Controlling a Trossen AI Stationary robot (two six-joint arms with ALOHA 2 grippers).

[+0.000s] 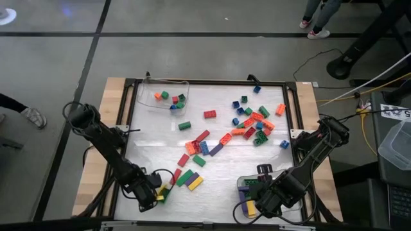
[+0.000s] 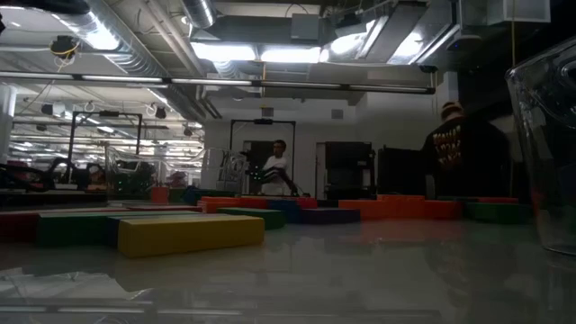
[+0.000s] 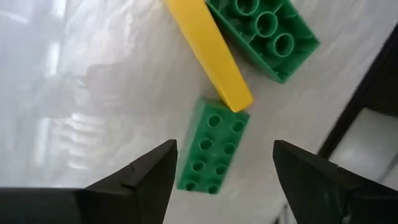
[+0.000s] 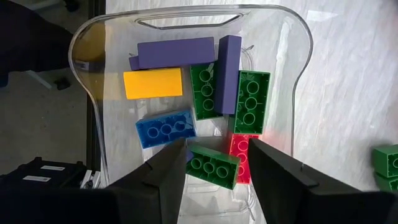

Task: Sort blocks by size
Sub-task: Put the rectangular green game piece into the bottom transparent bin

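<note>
Left gripper (image 3: 224, 171): jaws spread wide, holding nothing, poised over a green studded rectangular brick (image 3: 212, 152) lying flat on the white table sheet (image 3: 93, 81) between the two dark fingers (image 3: 146, 177). One end of that brick touches the tip of a long yellow plastic brick (image 3: 208, 53), which lies alongside a larger green studded brick (image 3: 264, 34). In the high view this gripper (image 1: 156, 194) sits at the near left corner of the framed table (image 1: 128, 102).

Right gripper (image 4: 216, 165): jaws partly apart, empty, hanging over a clear plastic tray with a handle slot (image 4: 186, 22) at the near right corner (image 1: 257, 192). Tray contents: two purple long bricks (image 4: 177, 53), one yellow brick (image 4: 152, 83), one blue studded brick (image 4: 165, 129), three green studded bricks (image 4: 252, 99), one red studded brick (image 4: 244, 152).

Second clear tray (image 1: 164, 96), far left: a few small blocks, orange, green, red, blue.

Loose blocks (image 1: 253, 122): scattered across the centre and far right of the sheet, red, orange, green, blue, purple, short and long mixed. A red, a green, a purple and a yellow long brick (image 1: 187, 178) lie side by side near the left gripper.

Low view: yellow long brick (image 2: 189, 234) in the foreground, red and green ones beside it, orange and blue blocks farther off. Two persons (image 2: 463, 144) stand in the room behind.
</note>
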